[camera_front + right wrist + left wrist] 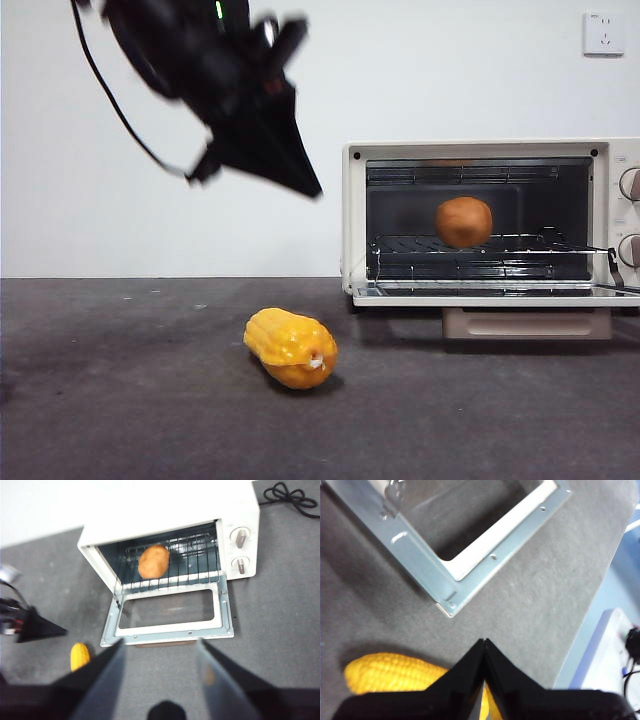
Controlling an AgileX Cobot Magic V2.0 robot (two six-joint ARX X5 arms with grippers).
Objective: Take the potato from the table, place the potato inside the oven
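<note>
The orange-brown potato (463, 221) (153, 561) rests on the wire rack inside the cream-white oven (480, 148) (170, 510). The oven's door (170, 630) (470, 565) lies folded down flat. My left gripper (312, 188) (484, 642) hangs in the air left of the oven, above the table (120, 400). Its jaws are shut to a point with nothing in them. My right gripper (161, 642) is open and empty, high up in front of the oven door. It does not show in the front view.
A yellow corn cob (290, 347) (390, 672) (80, 656) lies on the table in front of the oven's left side, below my left gripper. A black cable (290, 497) lies beside the oven, and the table's edge (592, 615) is near.
</note>
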